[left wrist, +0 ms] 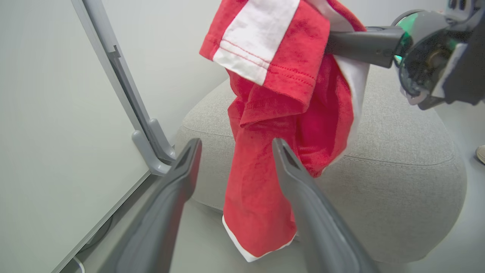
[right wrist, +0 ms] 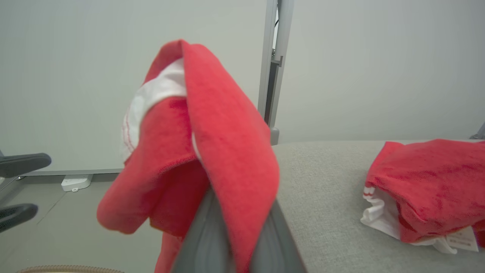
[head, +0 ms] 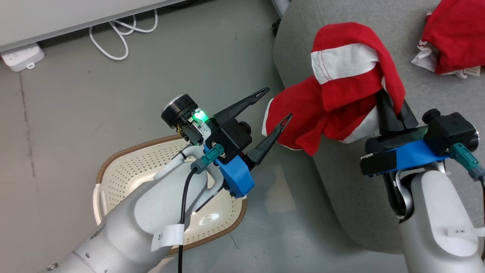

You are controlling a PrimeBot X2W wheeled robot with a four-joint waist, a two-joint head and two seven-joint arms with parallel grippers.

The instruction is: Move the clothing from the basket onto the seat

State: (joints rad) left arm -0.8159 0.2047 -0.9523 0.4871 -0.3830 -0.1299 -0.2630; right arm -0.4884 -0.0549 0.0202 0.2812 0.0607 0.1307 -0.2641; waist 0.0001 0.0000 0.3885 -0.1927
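The seat (head: 341, 182) already carries one red garment (head: 454, 38). The basket (head: 125, 167) on the floor shows no clothing. The second garment (head: 341, 94) hangs over the seat's edge, clamped in my right pincer (head: 394, 112) and not yet released. My left pincer (head: 278, 102) gapes wide, holding nothing.

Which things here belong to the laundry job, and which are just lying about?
Job: hanging red garment, right gripper holding it, grey sofa, second red garment lying on it, laundry basket.
Lying about: white power strip, white cable.
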